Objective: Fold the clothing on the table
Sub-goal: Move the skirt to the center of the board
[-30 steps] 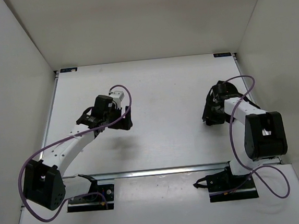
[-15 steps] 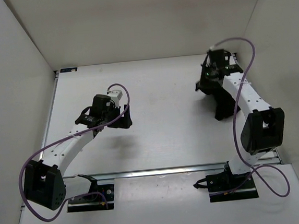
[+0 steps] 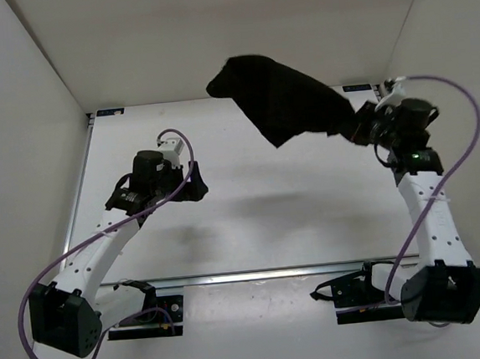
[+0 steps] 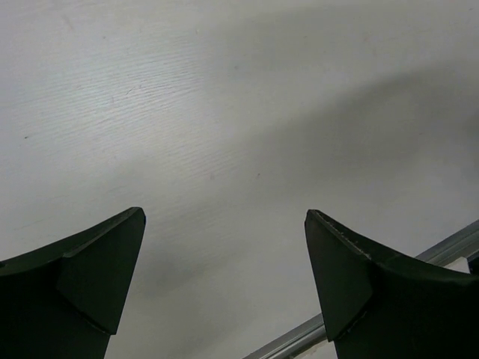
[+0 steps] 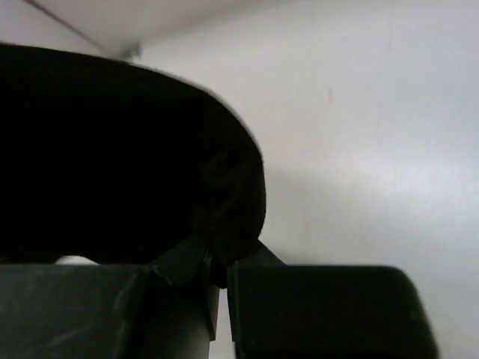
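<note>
Two arms: left arm (image 3: pixel 102 238) reaches over the left half of the desk (image 3: pixel 277 218); right arm (image 3: pixel 427 205) stands tall by the right edge.
Right jaws: together, clamped on a bunched edge of the clothing (image 3: pixel 288 100); my right wrist view shows the fold pinched between the tips.
Left jaws: wide apart, nothing between them, bare desk below.
Clothing position: wholly off the desk, in the air near the far right corner, spreading leftward along the far edge.
Material: plain black cloth, matte and limp, with no marks I can see; rounded lobe at the free end, outline otherwise irregular.
Desk surface: white, smooth, faint grain.
Risk 1: I judge the pinch small; a swing could pull the cloth free and drop it crumpled.
Risk 2: held at one point only, it may land bunched or over the far edge.
Risk 3: left jaws are well apart from the cloth; a second grasp on a free-hanging hem may miss.
</note>
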Motion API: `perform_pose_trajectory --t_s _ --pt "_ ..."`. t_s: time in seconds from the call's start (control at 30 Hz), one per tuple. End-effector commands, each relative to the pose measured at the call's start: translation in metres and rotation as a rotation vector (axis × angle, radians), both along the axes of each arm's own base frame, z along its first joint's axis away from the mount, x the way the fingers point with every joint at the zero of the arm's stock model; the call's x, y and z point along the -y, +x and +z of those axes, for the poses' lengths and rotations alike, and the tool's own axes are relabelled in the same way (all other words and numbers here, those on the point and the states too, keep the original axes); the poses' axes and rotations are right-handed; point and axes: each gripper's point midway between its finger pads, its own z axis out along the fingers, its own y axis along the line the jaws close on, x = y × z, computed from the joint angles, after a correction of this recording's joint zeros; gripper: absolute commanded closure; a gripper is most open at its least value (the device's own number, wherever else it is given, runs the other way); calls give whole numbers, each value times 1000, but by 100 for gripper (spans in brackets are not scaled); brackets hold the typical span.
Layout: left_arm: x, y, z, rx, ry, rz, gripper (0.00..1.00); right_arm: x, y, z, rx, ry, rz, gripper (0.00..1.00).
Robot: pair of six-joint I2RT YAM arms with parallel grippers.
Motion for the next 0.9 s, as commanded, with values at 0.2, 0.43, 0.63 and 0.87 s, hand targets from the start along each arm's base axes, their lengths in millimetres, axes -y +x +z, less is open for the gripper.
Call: perform_pose_trajectory --t_s 0.2,0.43,0.63,0.87 --pt "23 -15 13 14 -103 -66 1 -74 -83 -225 -494 47 184 100" --pt "51 -30 18 -19 -206 -164 1 -99 -68 -194 -449 36 238 100" --pt "58 -34 13 -48 -234 -179 1 -136 -7 -51 -242 -120 305 100" --pt "39 -21 30 5 -222 -115 2 -116 38 -82 -490 -424 208 100"
